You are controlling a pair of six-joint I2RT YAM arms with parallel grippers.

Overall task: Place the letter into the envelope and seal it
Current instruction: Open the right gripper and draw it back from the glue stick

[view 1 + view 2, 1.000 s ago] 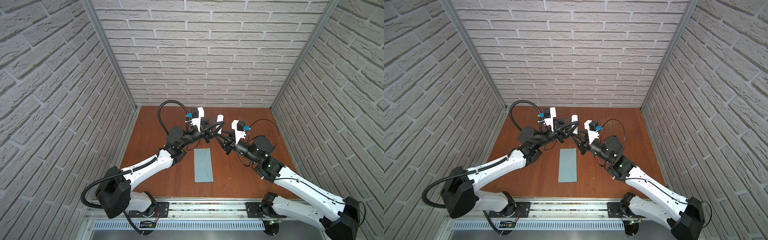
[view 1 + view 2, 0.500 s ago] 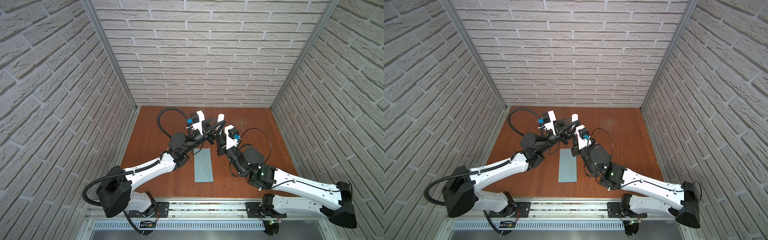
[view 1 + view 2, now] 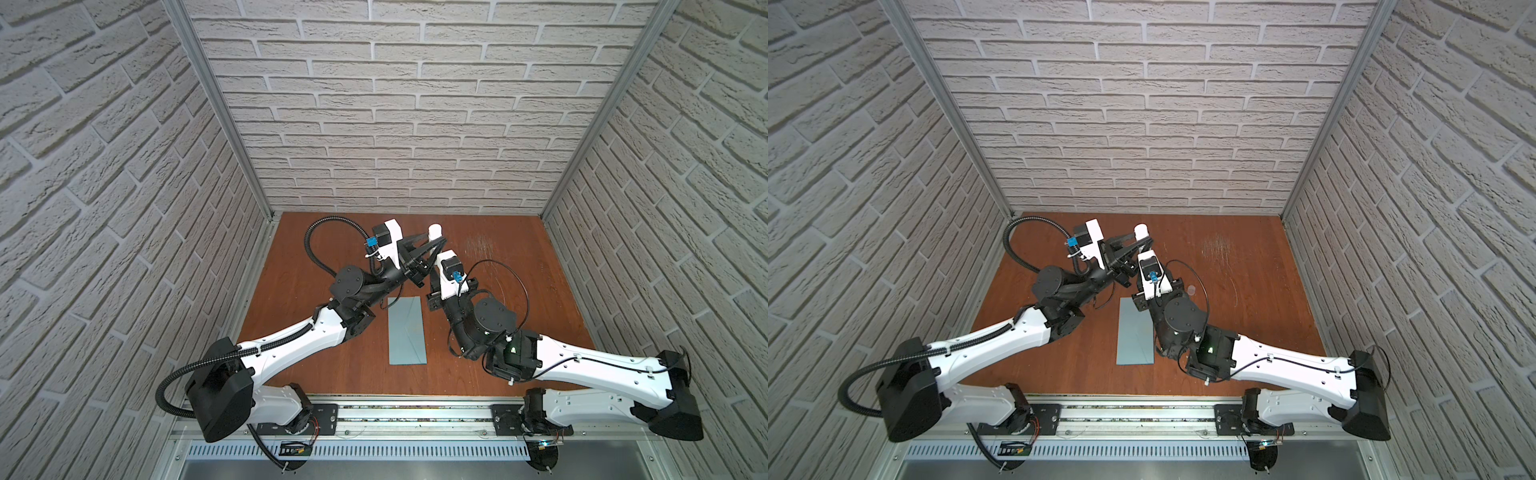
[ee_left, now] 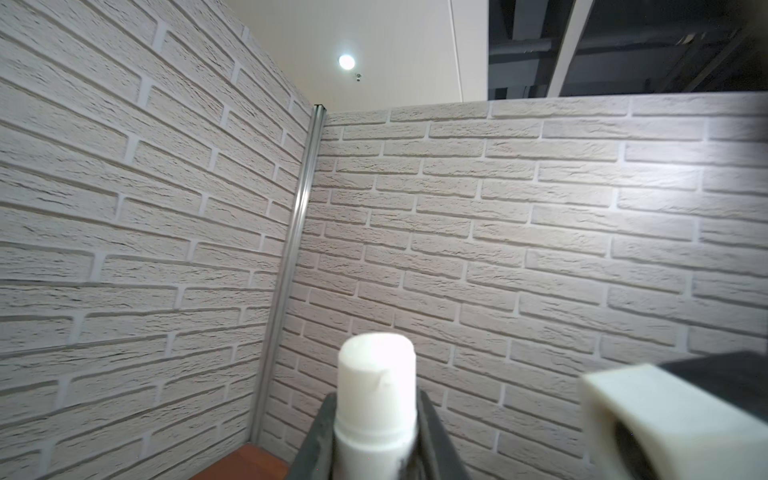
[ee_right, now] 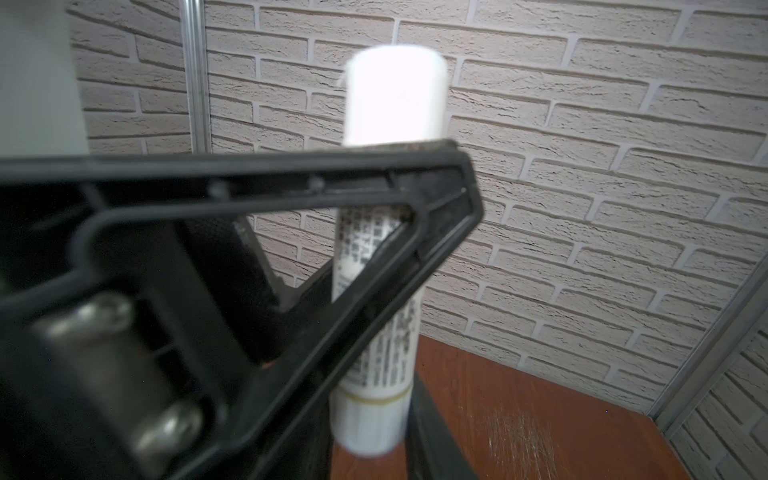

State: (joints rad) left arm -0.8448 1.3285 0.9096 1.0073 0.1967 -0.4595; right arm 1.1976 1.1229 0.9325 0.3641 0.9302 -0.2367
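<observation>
Brick-patterned walls (image 3: 395, 124) on three sides, brown wooden surface (image 3: 519, 257) below, scuffed pale in one patch toward the far edge. Lying flat on that surface in both top views, about midway between the left and right edges and nearer the near edge than the far one: the envelope (image 3: 407, 330) (image 3: 1136, 332), light blue-grey, long sides running from near edge to far edge, outline a plain rectangle, faint diagonal seams across its face. Apart from both grippers. Raised above the surface just past the envelope's far short end: the left gripper (image 3: 436, 242) (image 3: 1142, 242), jaws clenched on a white stick (image 3: 434, 230) (image 3: 1140, 230), rounded white end poking out beyond the black fingers. Same clasp plain in the left wrist view, white stick (image 4: 376, 399) pinched between two dark fingers (image 4: 432, 440) against the brick corner. Reaching in from the right edge's side and meeting the left arm there: the right gripper (image 5: 370, 419), largely hidden in both top views beneath its own wrist camera (image 3: 448, 266) and the left jaws. In the right wrist view, dark fingers (image 5: 440, 449) on either side of the stick's blurred lower end, stick close to upright with a slight tilt, small print down its body. Right jaws' state: cannot tell, whether clasping that lower end or merely bracketing it. Across the foreground of that view, one black triangular finger of the left gripper pressed against the stick.
</observation>
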